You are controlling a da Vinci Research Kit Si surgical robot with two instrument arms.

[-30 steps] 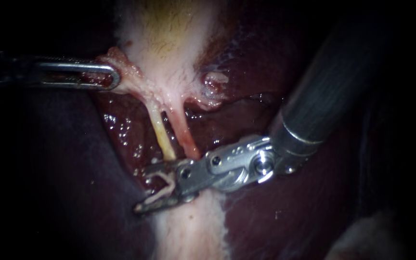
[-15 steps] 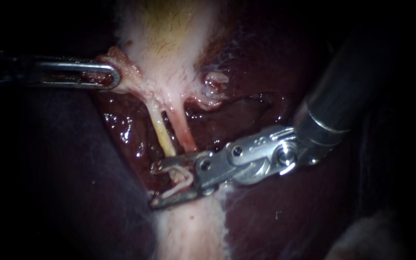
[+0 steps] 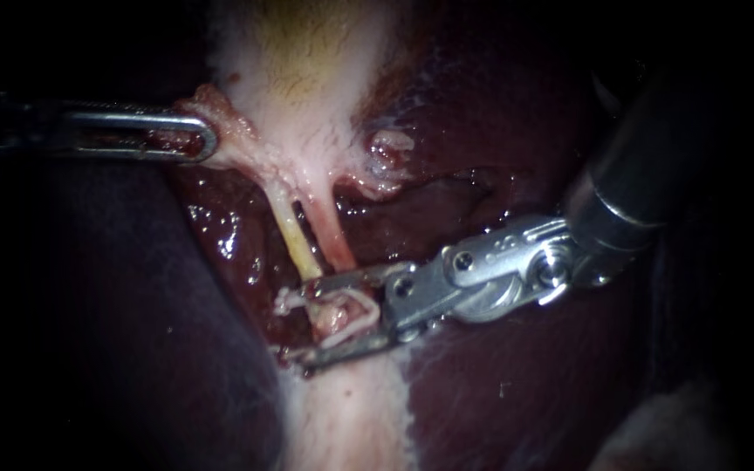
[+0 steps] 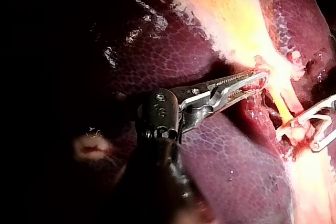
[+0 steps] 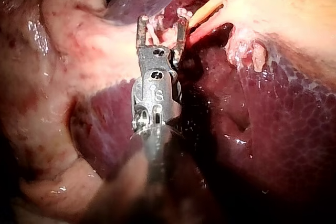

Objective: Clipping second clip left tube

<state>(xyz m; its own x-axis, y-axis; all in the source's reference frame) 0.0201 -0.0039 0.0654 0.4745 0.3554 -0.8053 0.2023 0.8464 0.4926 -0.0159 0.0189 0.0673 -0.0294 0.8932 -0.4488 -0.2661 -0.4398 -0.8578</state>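
Observation:
The yellow left tube [image 3: 294, 240] and the pink right tube [image 3: 329, 237] run down from the pale gallbladder [image 3: 307, 78]. My right instrument [image 3: 300, 323] comes in from the upper right. Its jaws stand open around the lower end of the tubes, with a white clip [image 3: 355, 314] seated between them. A small white piece [image 3: 286, 301] sits beside the left tube there. My left instrument [image 3: 198, 139] is shut on a tissue edge [image 3: 220, 118] at the gallbladder's neck. The left wrist view shows those jaws [image 4: 257, 81] gripping the same edge. In the right wrist view the open jaws [image 5: 160, 24] straddle pink tissue.
Dark red liver [image 3: 525, 392] lies on both sides of the tubes, wet and glistening behind them. A pale band of tissue [image 3: 346, 410] runs down below the right instrument's jaws. A frayed pale stump [image 3: 390, 148] sits to the right of the gallbladder's neck.
My right instrument has drawn back to the right along its shaft, its open jaws and the white clip sliding with it towards the tubes' lower end. The left instrument has not moved.

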